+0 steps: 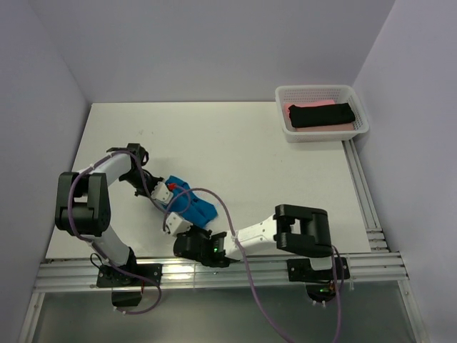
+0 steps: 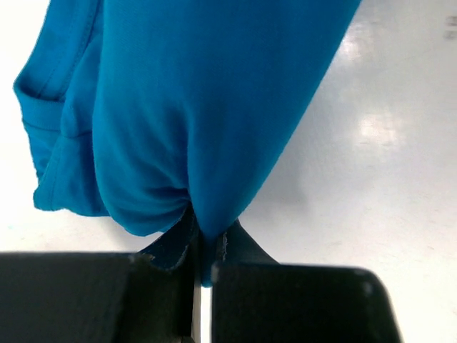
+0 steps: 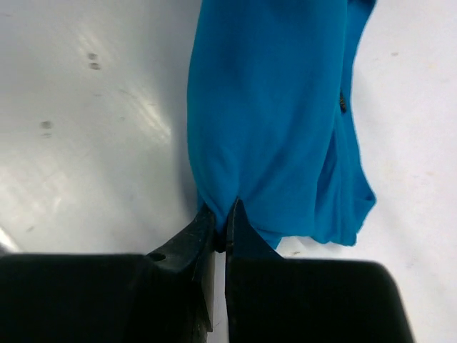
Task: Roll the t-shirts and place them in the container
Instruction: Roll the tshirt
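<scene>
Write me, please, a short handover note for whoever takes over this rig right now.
Grippers: the left gripper is shut on one end of the blue t-shirt; the right gripper is shut on its other end.
Things: the blue t-shirt lies as a bunched bundle on the table, near the arm bases, between the two grippers. The black t-shirt lies in the white basket at the far right, on top of the pink t-shirt.
Done, as it seems: black and pink, both compact in the basket.
Left: tidy the blue roll; it probably joins the others.
</scene>
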Tool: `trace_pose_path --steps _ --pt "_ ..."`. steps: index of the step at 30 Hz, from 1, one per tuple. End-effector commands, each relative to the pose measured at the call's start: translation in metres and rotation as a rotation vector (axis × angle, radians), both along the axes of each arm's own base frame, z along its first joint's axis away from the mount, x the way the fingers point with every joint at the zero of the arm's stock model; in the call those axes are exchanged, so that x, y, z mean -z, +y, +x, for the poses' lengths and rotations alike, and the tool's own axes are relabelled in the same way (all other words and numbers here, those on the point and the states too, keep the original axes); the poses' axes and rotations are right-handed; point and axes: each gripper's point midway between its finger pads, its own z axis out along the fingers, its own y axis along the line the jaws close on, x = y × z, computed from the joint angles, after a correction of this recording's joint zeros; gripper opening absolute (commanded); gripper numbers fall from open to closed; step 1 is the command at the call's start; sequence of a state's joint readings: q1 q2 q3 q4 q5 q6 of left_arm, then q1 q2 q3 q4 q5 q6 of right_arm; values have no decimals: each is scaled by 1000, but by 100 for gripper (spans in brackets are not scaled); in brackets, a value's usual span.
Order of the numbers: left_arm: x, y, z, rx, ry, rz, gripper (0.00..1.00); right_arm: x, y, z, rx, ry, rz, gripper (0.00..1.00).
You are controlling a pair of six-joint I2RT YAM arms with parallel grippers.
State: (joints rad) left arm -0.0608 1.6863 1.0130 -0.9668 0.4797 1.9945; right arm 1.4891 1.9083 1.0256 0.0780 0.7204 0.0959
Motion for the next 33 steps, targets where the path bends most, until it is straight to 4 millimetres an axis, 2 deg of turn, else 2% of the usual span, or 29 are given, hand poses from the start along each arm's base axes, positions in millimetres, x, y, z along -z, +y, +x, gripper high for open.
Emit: trace_pose_path --steps 1,2,3,4,5,9,10,11,13,14,16,18,19,21,22,23,29,33 --pt "2 9 -18 388 -20 49 0 -8 7 -17 -41 232 203 0" --pt "1 9 -21 384 3 55 0 -9 5 -10 -28 266 235 0" --pt "1 11 -23 388 20 65 0 -11 -1 -10 -19 299 267 0" --pt "-1 14 -21 393 22 83 0 -14 3 -12 -40 334 306 0" --pt "-2 14 -22 390 30 88 0 -15 -5 -8 -34 346 321 0" --pt "-4 21 -22 390 48 122 0 -21 -6 -16 -76 454 414 0" --pt "-5 22 -22 390 58 129 1 -24 -1 -24 -126 517 452 0" --pt "-5 25 -24 383 78 143 0 -20 -5 -27 -133 552 462 0" --pt "-5 27 -30 382 146 160 0 -26 -5 -21 -132 618 543 0" --pt "-6 28 -31 368 170 172 0 -22 -8 -30 -162 677 551 0" --pt "-4 32 -34 372 217 204 0 -26 -9 -24 -146 746 625 0" --pt "-2 37 -35 365 248 240 0 -19 -14 -32 -138 858 654 0" --pt "-2 38 -35 364 254 251 0 -14 -19 -25 -116 879 681 0" --pt "-2 40 -33 366 255 265 0 -15 -22 -31 -114 968 724 0" --pt "-3 40 -32 368 258 270 0 -23 -22 -25 -127 971 776 0" --pt "-5 41 -34 365 272 275 0 -17 -27 -28 -118 999 783 0" --pt "-8 46 -25 356 270 372 0 -40 -22 -37 -160 1156 876 0" --pt "-9 46 -24 365 262 382 0 -46 -25 -43 -138 1219 895 0"
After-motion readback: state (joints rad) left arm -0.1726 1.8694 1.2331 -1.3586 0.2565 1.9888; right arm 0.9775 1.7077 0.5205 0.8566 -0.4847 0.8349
